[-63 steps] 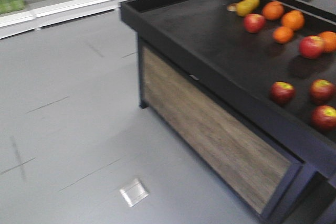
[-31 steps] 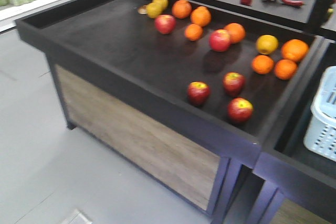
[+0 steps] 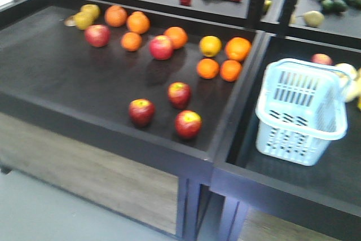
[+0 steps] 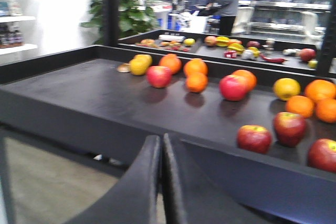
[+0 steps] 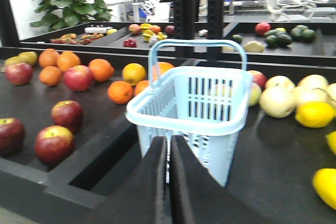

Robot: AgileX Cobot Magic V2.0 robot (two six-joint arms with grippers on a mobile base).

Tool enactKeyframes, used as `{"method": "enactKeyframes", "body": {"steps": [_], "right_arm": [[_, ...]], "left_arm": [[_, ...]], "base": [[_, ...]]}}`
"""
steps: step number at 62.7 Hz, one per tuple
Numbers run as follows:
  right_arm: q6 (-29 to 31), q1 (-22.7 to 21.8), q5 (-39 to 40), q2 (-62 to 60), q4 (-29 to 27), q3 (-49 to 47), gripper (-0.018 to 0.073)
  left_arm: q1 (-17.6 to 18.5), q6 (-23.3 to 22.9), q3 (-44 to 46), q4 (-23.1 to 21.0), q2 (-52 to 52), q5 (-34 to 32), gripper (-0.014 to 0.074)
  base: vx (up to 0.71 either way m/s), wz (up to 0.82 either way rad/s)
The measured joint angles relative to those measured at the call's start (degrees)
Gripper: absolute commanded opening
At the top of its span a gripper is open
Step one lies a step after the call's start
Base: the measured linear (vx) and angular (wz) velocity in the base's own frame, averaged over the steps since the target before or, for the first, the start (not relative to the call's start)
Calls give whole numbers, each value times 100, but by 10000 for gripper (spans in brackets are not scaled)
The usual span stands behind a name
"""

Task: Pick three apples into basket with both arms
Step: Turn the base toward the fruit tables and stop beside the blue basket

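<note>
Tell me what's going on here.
Nothing is being handled yet. The left gripper and right gripper are both shut and empty, short of the stand. The three apples lie together near its front edge; the basket stands upright, apparently empty, in the bin to their right.

The front view looks steeply down on the tabletop, the basket toward its right. The left wrist view sits low at the tabletop's near edge, well left of the basket, looking level across over the left pincer. The right wrist view faces the basket closely over the right pincer. All three share the apples left of the basket.
</note>
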State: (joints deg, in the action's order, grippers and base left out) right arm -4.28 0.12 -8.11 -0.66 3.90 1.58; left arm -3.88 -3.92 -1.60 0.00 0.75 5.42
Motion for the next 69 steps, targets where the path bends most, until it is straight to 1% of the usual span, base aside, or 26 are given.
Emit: {"method": "enactKeyframes", "body": {"steps": [69], "right_arm": [[0,0,0,0,0,0,-5]], "left_arm": [[0,0,0,0,0,0,-6]], "base": [[5,-27]]}}
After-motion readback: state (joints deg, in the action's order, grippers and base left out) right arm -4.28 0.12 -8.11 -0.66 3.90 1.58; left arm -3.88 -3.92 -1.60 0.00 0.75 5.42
